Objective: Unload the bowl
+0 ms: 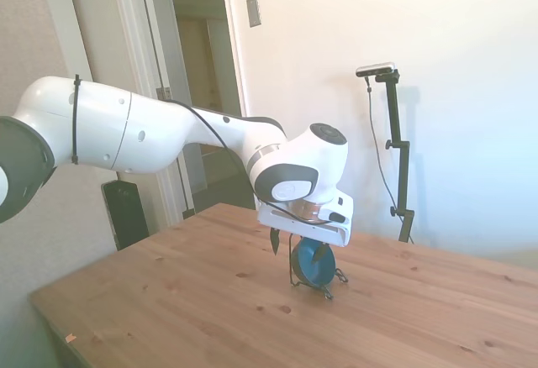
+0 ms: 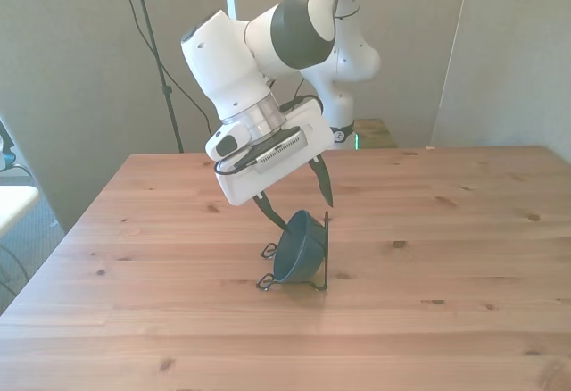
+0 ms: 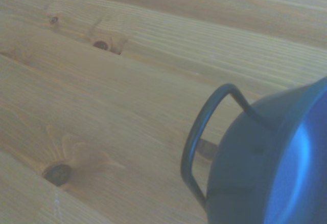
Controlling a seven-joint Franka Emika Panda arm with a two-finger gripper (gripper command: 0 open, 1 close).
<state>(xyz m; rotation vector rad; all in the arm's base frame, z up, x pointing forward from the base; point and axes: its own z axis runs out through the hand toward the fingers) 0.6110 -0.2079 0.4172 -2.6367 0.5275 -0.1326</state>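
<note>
One camera is watching my arm from beside the worktop (image 1: 168, 301); another is facing me across it. My wrist camera is looking closely at the bowl (image 3: 276, 157) both are sharing.

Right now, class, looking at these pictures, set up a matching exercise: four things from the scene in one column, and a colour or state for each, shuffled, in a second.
Things:
1. bowl
2. wire rack
3. gripper
4. table

Descriptions:
A. wooden, with dark knots
B. blue, propped on its edge
C. thin, black, holding something up
D. open, fingers on either side of the bowl's upper rim

Pairs: 1-B, 2-C, 3-D, 4-A
</note>
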